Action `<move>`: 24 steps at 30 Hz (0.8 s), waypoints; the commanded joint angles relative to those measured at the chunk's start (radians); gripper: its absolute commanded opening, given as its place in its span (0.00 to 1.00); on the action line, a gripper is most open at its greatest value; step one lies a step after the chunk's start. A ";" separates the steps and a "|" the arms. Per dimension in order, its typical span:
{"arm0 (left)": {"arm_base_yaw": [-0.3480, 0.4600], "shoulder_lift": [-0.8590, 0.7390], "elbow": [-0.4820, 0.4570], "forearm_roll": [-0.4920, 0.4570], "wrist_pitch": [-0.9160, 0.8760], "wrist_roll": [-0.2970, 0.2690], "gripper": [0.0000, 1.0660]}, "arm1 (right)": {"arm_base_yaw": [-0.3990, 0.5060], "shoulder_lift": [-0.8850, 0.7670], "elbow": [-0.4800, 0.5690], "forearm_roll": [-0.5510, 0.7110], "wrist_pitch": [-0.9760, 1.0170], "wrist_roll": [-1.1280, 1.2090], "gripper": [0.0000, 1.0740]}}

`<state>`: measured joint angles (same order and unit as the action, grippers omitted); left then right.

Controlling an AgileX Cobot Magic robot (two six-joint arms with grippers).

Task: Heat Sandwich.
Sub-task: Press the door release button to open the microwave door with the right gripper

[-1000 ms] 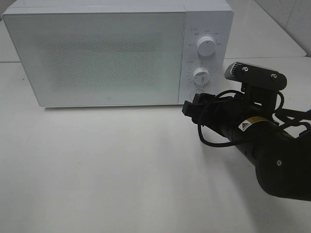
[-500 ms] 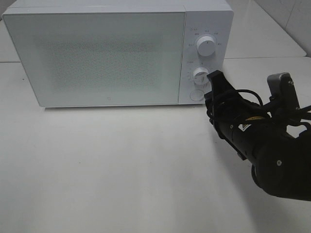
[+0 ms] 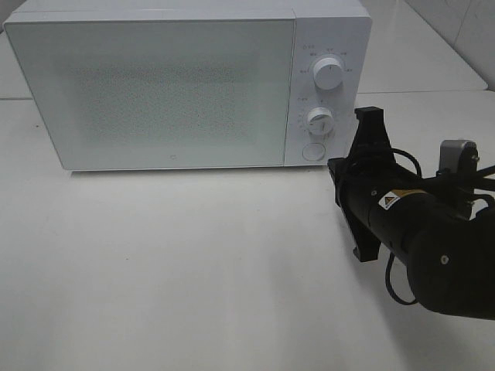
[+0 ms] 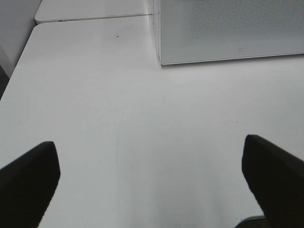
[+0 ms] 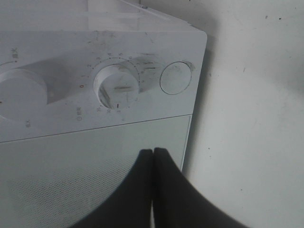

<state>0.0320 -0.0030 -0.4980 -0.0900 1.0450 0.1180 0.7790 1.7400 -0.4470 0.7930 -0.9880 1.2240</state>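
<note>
The sandwich is out of view. The white microwave stands at the back with its door closed. My right gripper is low in front of the control panel, just right of the round button. In the right wrist view its two black fingers are pressed together with nothing between them, their tips near the door's edge below the lower knob and the round button. My left gripper hangs open over the bare table, away from the microwave.
Two white knobs, the upper knob and the lower knob, sit above the button. The white table stretches in front of the microwave. A seam between tabletops runs behind the left side.
My right gripper has stayed shut. Its wrist has turned and it has drawn back slightly to the right of the control panel. The left gripper has not moved.
</note>
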 commanded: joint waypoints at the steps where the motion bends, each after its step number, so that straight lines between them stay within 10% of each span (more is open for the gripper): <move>1: 0.003 -0.022 0.002 -0.004 -0.008 -0.007 0.93 | -0.002 -0.003 -0.009 -0.007 0.030 0.013 0.00; 24: 0.003 -0.022 0.002 -0.004 -0.008 -0.007 0.93 | -0.156 0.208 -0.213 -0.153 0.113 0.087 0.00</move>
<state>0.0320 -0.0030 -0.4980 -0.0900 1.0450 0.1180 0.6380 1.9420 -0.6420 0.6650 -0.8820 1.3060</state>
